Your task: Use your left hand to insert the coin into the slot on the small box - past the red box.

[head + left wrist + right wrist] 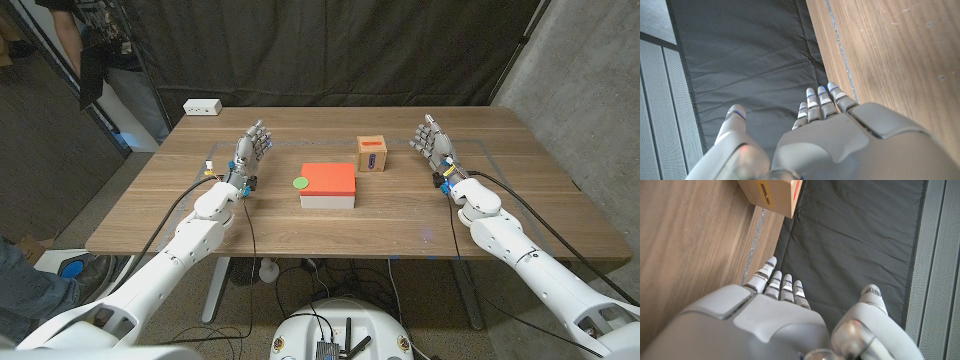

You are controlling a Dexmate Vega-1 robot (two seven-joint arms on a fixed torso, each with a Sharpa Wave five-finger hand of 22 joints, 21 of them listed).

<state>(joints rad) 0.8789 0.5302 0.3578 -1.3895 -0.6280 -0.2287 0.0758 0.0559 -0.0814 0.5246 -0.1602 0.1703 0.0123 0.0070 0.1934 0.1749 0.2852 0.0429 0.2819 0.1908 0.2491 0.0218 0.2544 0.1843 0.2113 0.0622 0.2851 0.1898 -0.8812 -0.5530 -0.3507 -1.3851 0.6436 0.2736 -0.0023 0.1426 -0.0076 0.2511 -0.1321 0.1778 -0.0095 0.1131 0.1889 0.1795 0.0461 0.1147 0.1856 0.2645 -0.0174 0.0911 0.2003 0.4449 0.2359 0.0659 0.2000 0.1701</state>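
Wooden tabletop (150, 225) with a green coin (300, 182) touching the red box (329, 179). Past it stands the small box (372, 154). Left robot hand (252, 148) and right robot hand (432, 139) hold nothing, fingers apart.

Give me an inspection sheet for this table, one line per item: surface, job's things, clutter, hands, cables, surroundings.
Surface: wooden table, bare wood around the things.
Job's things: green coin lies on the red box, at its left edge; small box stands behind the red box, slot on its front face.
Clutter: white block at the far left corner.
Hands: left hand and right hand both hold nothing, fingers apart, away from the boxes.
Cables: black cables run along both forearms.
Surroundings: dark curtain behind the table; a person stands at the far left.
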